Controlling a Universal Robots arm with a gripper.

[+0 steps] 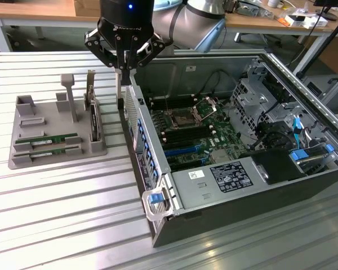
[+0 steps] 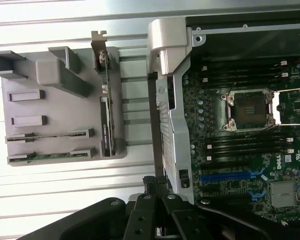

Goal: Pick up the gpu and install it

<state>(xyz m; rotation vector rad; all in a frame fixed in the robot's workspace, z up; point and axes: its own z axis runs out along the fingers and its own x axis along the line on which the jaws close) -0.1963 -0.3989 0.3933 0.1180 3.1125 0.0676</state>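
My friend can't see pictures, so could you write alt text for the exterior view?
A robot arm's closed gripper hangs above the edge of an open computer case on a ridged metal table. At the exterior view's left, a grey holder carries two green circuit-board sticks and an upright card.

Ribbed metal table (image 1: 56, 219), wooden desks (image 1: 39, 8) behind
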